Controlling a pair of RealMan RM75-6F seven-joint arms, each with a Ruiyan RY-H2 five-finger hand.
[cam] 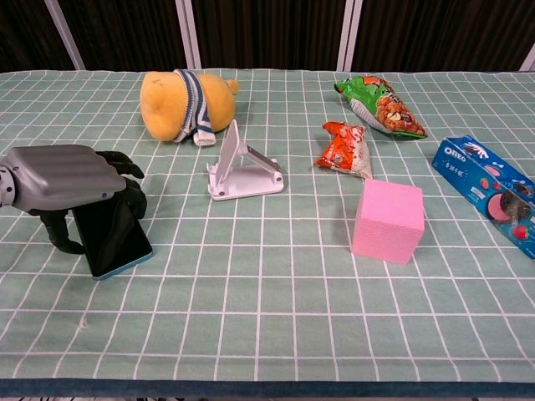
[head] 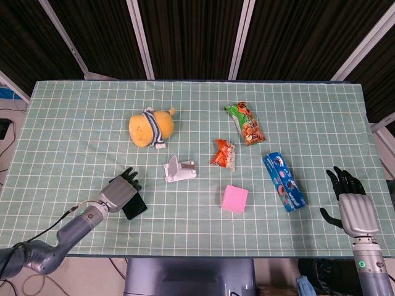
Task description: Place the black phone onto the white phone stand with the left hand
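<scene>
The black phone lies on the checked cloth at the front left, its top end hidden under my left hand. The hand arches over it, thumb against the phone's left edge and fingers curled down at its right edge, gripping it. In the head view the phone pokes out to the right of the left hand. The white phone stand sits empty to the right and farther back, also seen in the head view as the stand. My right hand hovers over the table near its right edge, fingers spread and holding nothing.
A yellow plush toy lies behind the stand. An orange snack packet, a green chip bag, a pink cube and a blue Oreo box occupy the right half.
</scene>
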